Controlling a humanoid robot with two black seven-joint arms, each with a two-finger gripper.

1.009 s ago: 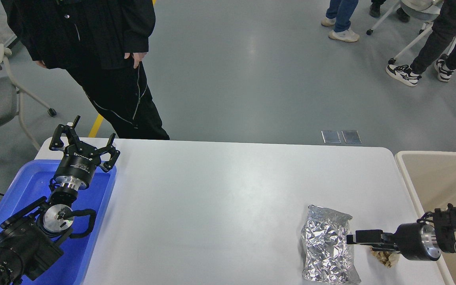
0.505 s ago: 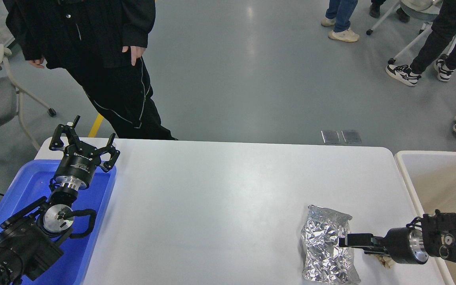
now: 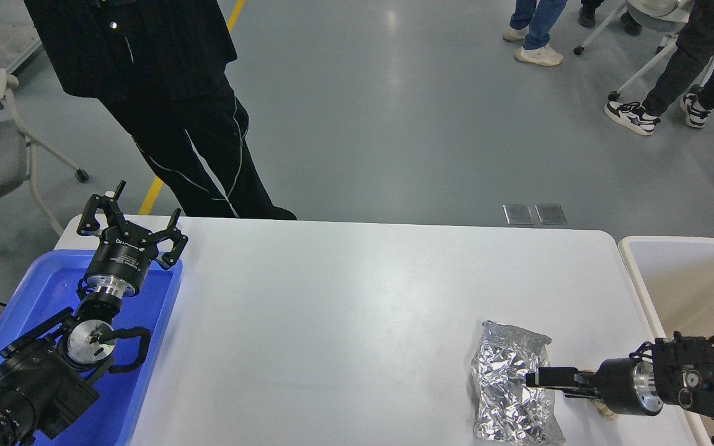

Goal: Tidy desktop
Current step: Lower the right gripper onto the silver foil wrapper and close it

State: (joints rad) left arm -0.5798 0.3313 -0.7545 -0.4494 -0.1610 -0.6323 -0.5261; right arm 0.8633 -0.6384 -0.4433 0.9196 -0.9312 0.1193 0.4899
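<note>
The desktop is a wide white table. A crumpled silver foil bag lies on it at the front right. My right gripper reaches in from the right, and its fingertips lie over the bag's right edge; its fingers overlap side-on. A small tan crumpled scrap lies mostly hidden under that gripper's wrist. My left gripper is open and empty, held above the far end of the blue tray at the left.
A white bin with a beige lining stands off the table's right edge. A person in black stands just behind the table's far left corner. Other people and chairs are farther back.
My right gripper has moved left and lower, from beside the foil bag to over its right edge. The person in black has shifted to the right. My left arm has not moved.
</note>
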